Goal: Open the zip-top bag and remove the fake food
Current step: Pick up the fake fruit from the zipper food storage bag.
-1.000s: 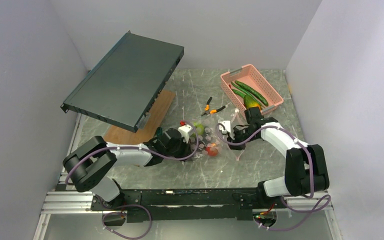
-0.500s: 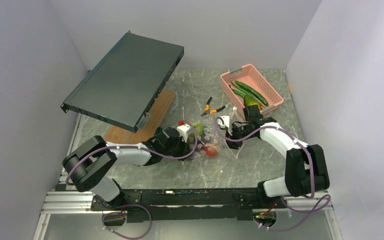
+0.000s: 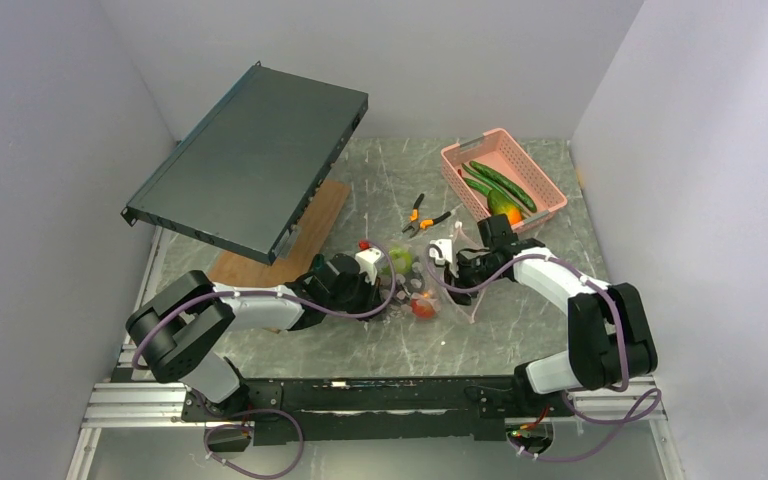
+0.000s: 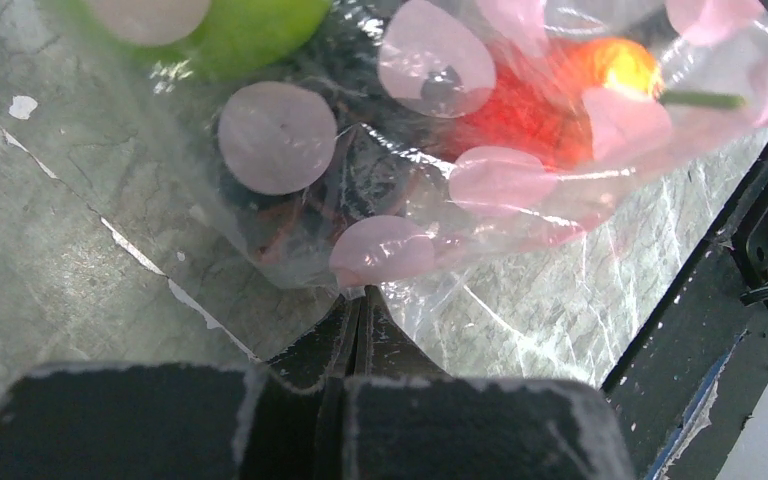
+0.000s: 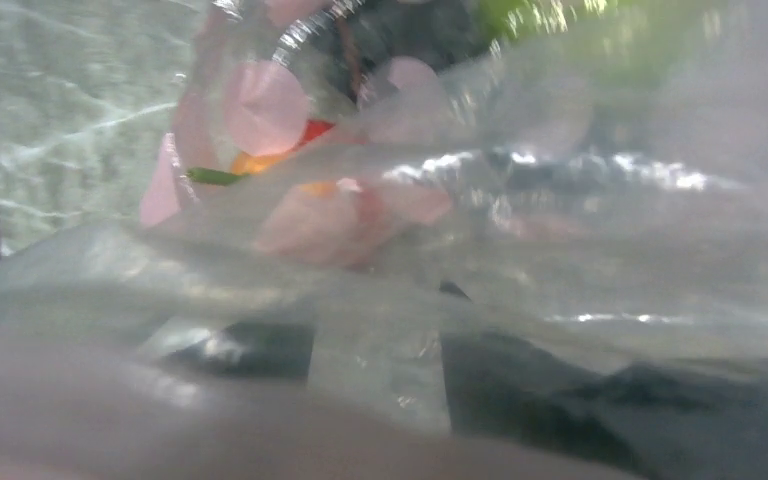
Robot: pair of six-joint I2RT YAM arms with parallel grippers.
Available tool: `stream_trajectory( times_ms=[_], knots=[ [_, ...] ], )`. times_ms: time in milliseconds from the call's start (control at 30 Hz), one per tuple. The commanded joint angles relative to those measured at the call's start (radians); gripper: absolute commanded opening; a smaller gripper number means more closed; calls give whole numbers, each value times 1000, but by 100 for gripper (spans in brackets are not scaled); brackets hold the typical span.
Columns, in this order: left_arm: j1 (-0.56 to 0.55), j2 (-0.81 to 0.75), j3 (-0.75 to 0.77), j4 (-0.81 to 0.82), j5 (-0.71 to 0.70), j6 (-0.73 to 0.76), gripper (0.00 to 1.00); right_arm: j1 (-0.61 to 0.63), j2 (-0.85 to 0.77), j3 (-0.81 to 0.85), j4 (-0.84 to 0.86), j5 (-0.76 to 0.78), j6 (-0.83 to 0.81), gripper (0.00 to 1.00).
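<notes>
Mango now lies in the pink basket. The right hand, fingers parted, is back at the zip-top bag for the rest. The left hand stays clenched on its closed end. The bag lies on the tabletop between them, long axis left-right, mouth toward the right hand.
</notes>
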Motion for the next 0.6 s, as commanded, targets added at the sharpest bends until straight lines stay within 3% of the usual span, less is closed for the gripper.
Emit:
stream_trajectory(
  times_ms=[0, 167, 567],
  knots=[
    [4, 6, 32, 25, 24, 14, 0, 6, -32, 36, -162, -200, -173, 55],
    [3, 6, 35, 31, 34, 15, 0, 16, -23, 43, -186, -222, -188, 64],
    [4, 46, 62, 54, 76, 0, 0, 104, -59, 52, -215, -184, -210, 74]
  ],
)
